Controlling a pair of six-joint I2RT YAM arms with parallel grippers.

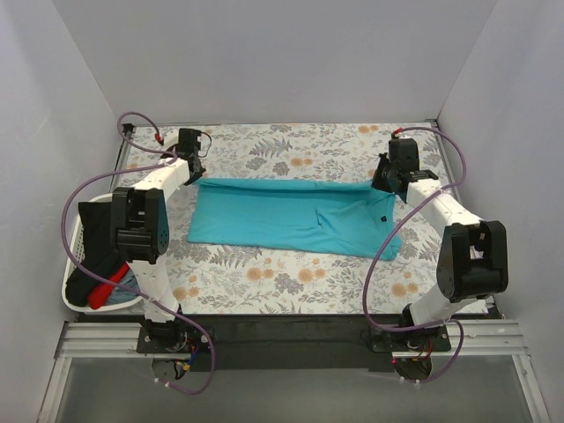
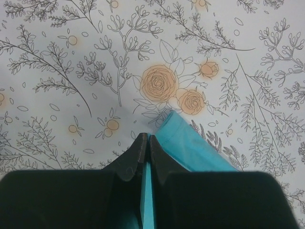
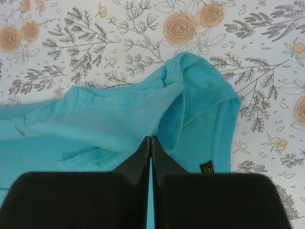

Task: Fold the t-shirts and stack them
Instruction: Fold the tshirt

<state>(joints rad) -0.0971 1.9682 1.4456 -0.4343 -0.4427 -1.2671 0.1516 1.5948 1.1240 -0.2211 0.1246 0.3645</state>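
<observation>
A plain turquoise t-shirt lies spread across the middle of the flowered table. My left gripper is shut on its far left corner; in the left wrist view turquoise cloth runs between the closed fingers. My right gripper is shut on its far right corner; in the right wrist view the cloth bunches at the fingertips, with a hemmed edge and a small black label at the right. Red, black and grey-blue shirts lie in the basket.
A white slatted basket stands at the table's left edge beside the left arm. White walls close in the table on the back and both sides. The flowered cloth shows bare in front of the shirt.
</observation>
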